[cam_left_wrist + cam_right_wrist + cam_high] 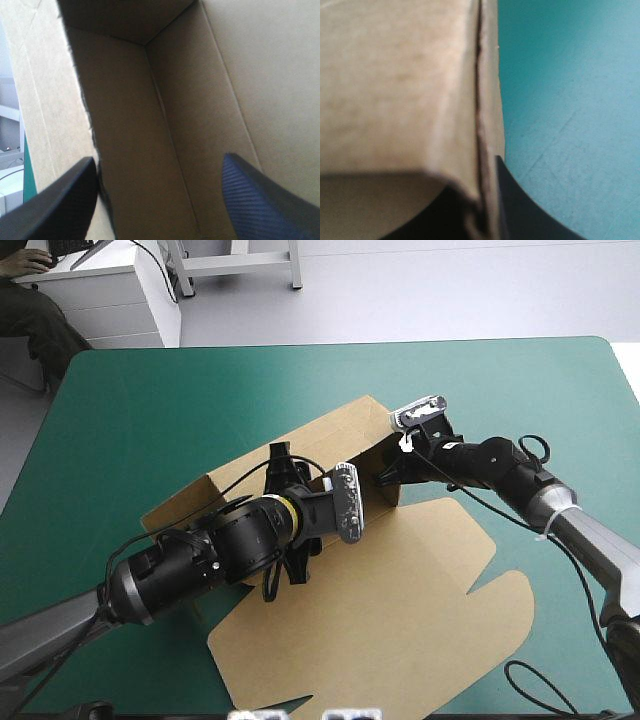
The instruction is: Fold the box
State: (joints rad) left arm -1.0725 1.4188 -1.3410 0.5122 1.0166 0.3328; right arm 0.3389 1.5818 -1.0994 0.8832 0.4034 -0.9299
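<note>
Box (400, 570) of brown board lies mid-table on the teal-green cover (200, 400). Its raised tray runs from the left-middle toward the upper centre of the high view, and the lid panel lies flat toward the lower right.

I judge the step in hand to be forming the tray: the long back wall stands and the right end wall is up. My left gripper (159, 157) is above the tray with its black fingers spread wide, and a torn-looking wall edge stands just beside one of them. My right gripper (388, 478) is at the tray's right end, near the frame's centre, pinching the upright end wall between fingers pressed almost together.

The next move, as I read it, calls for closing my left gripper while the right grip steadies the corner.

From above, my left arm covers the tray's near wall, so I cannot tell whether that wall stands or any tab is locked. The right wrist view is close and blurred, showing only a board edge and cover beyond.
</note>
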